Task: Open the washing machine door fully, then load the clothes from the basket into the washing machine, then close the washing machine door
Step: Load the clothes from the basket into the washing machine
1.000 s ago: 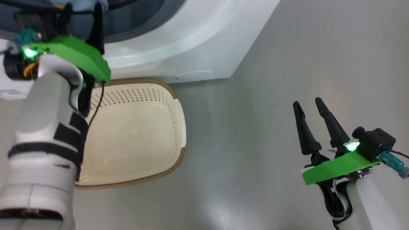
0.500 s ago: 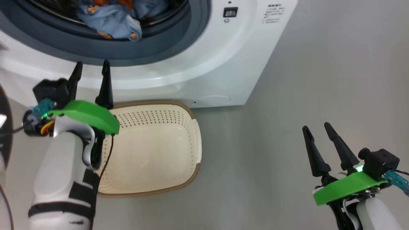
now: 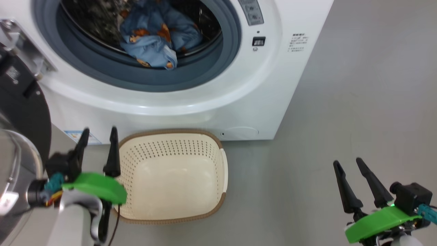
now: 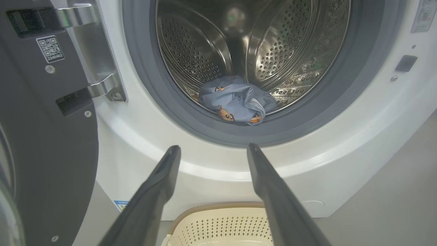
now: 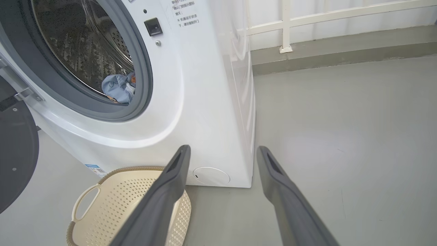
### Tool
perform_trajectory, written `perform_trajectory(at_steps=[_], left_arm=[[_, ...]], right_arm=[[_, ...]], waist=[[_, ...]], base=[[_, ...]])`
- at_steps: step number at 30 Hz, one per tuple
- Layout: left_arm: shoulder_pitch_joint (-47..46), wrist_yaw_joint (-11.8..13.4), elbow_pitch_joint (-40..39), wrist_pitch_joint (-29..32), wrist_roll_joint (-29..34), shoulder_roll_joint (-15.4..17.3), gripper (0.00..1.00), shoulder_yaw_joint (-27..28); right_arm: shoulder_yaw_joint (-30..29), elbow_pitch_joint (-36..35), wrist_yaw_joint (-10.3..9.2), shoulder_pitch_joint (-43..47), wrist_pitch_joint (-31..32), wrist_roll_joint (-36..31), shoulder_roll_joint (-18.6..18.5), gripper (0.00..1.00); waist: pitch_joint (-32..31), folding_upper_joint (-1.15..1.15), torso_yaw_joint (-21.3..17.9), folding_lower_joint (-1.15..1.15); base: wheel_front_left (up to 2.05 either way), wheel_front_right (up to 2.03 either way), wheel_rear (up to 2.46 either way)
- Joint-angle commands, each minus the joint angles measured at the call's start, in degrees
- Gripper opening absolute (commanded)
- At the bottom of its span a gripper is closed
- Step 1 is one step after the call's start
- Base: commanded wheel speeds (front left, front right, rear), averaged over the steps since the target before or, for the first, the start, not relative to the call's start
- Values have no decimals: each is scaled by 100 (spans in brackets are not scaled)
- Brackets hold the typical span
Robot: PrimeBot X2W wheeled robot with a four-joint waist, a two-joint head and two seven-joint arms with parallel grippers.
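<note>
Clothes [image 3: 152, 44] lie in the drum [image 4: 205, 51] of the washing machine [image 3: 211, 102], whose black door [image 3: 20, 109] stands swung open at our left, and the basket [image 3: 172, 131] sits on the grey floor [image 3: 307, 136] just in front of the machine. We hold our left gripper [image 3: 99, 131] beside the basket's left rim and our right gripper [image 3: 347, 162] well off to the right above the floor, both with jaws spread wide, gripping nothing.

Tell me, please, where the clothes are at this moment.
In the head view the clothes lie at the top, left of centre, inside the washing machine just behind the lower gasket, above the basket on the floor.
</note>
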Motion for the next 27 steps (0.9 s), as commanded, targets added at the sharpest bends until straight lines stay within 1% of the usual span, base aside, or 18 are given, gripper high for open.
perform_trajectory(at_steps=[1,8,17,23,27], left_arm=[[139,-20,-214,-36,38,126,100,200],[1157,-57,-687,-36,87,110,100,402],[2195,-80,-1302,-36,62,93,100,569],[2665,-87,-1739,-36,-45,85,100,639],[2796,-89,-1867,-36,-45,83,100,660]], right_arm=[[85,-118,9,132,-27,21,-93,100],[-38,-154,9,583,-27,26,-133,100],[-146,-198,9,1142,-27,21,-216,100],[-249,-251,9,1353,-27,12,-222,100],[-273,-270,9,1391,-27,-2,-199,100]], waist=[[-293,0,80,0],[-743,0,132,0],[-1214,0,197,0],[-1301,0,214,0],[-1311,0,218,0]], base=[[0,0,0],[0,0,0],[0,0,0],[0,0,0],[0,0,0]])
